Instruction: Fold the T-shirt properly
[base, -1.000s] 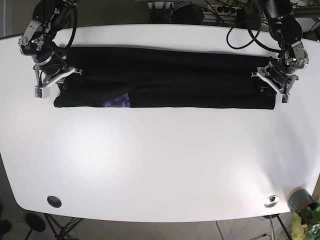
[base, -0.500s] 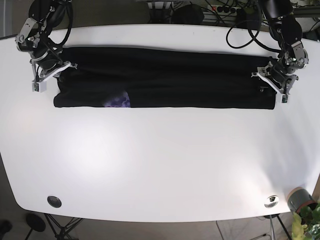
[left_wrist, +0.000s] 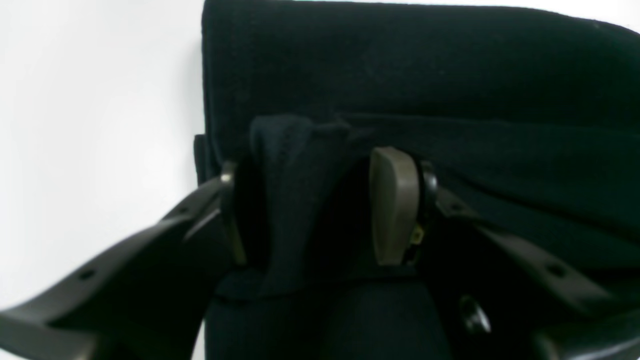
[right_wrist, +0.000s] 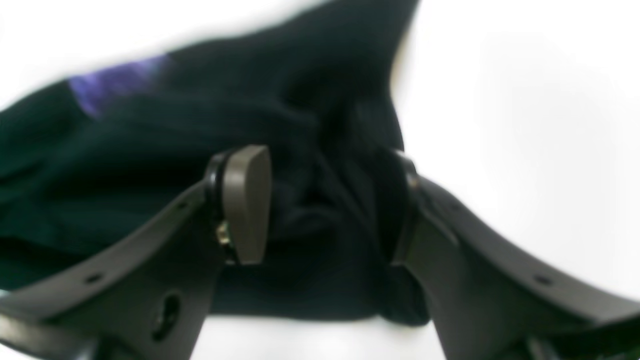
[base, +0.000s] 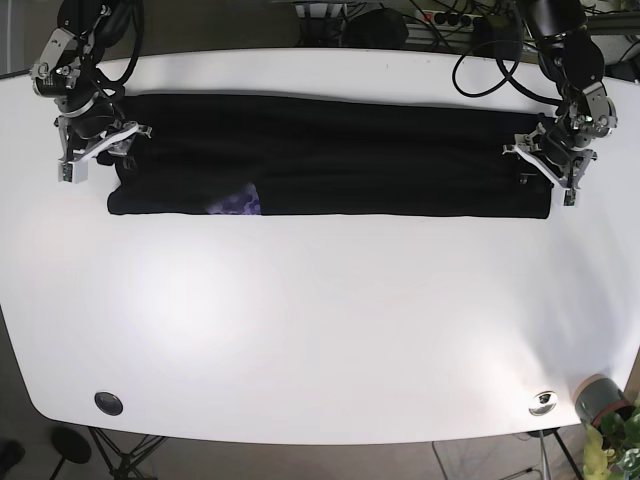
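The black T-shirt (base: 340, 160) lies folded into a long band across the far half of the white table (base: 320, 330), with a purple print (base: 238, 203) showing at its front edge. My left gripper (base: 548, 168) sits at the band's right end. In the left wrist view (left_wrist: 307, 210) its jaws stand open around a raised fold of the shirt (left_wrist: 400, 75). My right gripper (base: 100, 152) is at the band's left end. In the right wrist view (right_wrist: 325, 205) bunched cloth (right_wrist: 150, 150) fills its jaws, the purple print (right_wrist: 115, 80) lies beyond, and white table shows beneath the corner.
Two round fittings (base: 108, 403) (base: 543, 402) sit in the table near its front edge. A grey pot with a plant (base: 600, 402) stands off the front right corner. Cables (base: 480, 60) hang behind the far edge.
My right gripper has moved toward the far left corner of the table, leaving the shirt's left end in place. The left gripper and the shirt's right end have stayed still.
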